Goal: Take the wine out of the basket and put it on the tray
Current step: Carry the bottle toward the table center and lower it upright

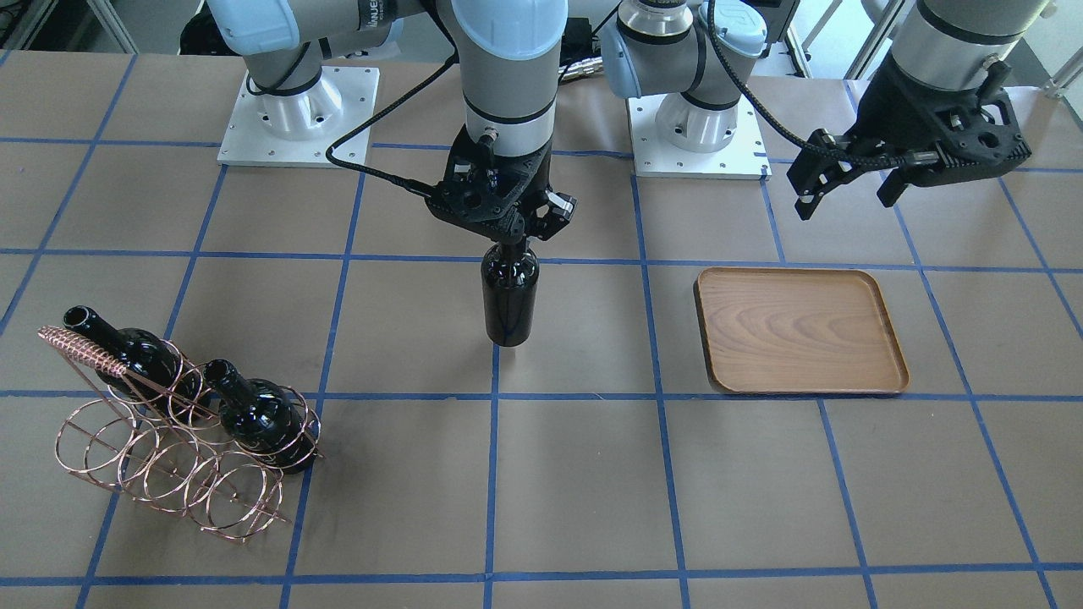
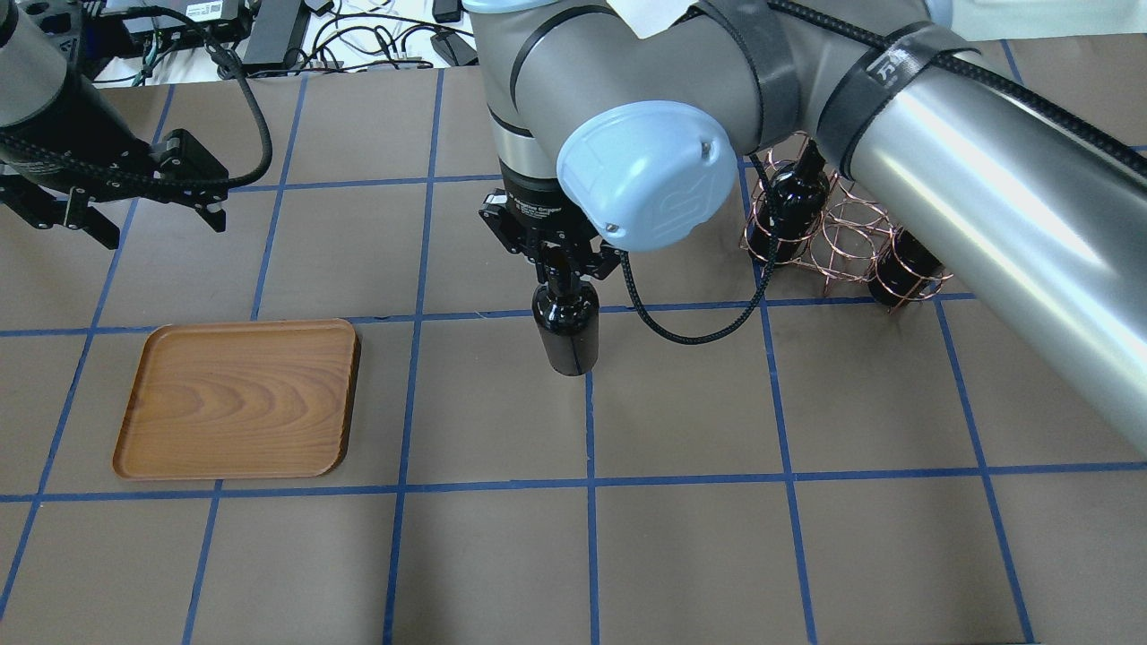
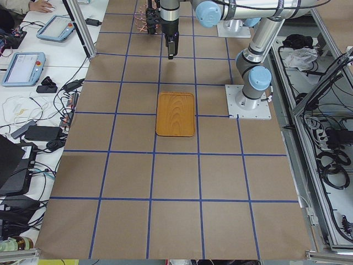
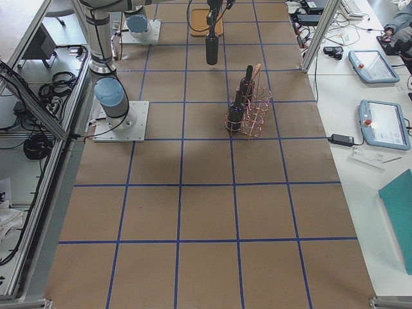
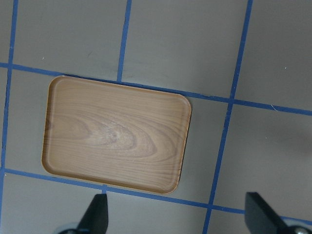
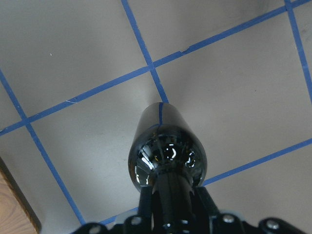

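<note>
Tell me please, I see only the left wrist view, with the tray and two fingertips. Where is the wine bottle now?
Observer: The right gripper is shut on the neck of the wine. The bottle is upright, between the basket and the tray.
Operator: How many bottles are in the basket?
Observer: Two, a second bottle and a third bottle. Both lie tilted in its rings.
</note>
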Robot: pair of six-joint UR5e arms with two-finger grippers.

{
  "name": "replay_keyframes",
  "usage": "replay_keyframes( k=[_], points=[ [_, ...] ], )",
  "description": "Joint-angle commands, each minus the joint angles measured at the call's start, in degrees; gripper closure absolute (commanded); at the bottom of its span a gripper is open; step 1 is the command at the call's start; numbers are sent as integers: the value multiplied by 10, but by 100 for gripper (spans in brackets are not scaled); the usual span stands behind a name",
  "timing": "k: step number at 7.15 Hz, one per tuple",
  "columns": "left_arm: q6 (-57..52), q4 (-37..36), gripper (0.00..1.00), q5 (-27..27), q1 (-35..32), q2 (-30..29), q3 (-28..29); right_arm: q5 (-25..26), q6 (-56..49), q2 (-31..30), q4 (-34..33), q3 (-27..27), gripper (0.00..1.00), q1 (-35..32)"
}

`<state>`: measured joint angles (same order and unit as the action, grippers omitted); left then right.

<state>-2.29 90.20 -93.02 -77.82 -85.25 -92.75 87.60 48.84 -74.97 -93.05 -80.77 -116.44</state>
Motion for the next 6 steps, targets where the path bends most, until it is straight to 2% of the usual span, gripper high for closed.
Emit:
replay_keyframes(
  k=[1, 6],
  points=[
    [0, 1, 0, 0, 1, 0, -1, -2, 17, 3, -4, 0, 92, -12],
    [0, 6, 0, 1, 3, -3, -2, 4, 46, 33, -35, 2, 91, -38]
  ],
)
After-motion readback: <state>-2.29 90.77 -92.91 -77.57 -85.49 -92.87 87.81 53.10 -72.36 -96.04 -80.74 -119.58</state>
